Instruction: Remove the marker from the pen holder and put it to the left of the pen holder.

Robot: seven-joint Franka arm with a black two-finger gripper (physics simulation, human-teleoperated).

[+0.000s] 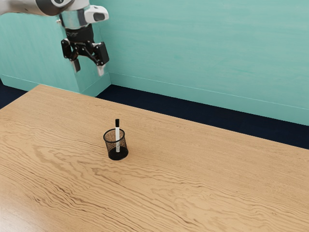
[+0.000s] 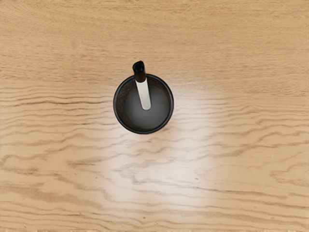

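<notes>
Arm (image 1: 34, 7) raised high, hand (image 1: 80, 35) pointing down, fingers (image 1: 101, 70) spread apart

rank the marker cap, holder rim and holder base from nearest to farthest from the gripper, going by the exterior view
1. marker cap: sticking up highest, toward the open gripper
2. holder rim: below the cap, around the marker
3. holder base: lowest, down at the bottom

Yeah, I'm not making out any readable text, labels or numbers here tbh. Some tiny pale marks are kinda showing on the black hand housing (image 1: 78, 35), just above the gripper (image 1: 88, 68), but they're coming out way too small to read.
</notes>
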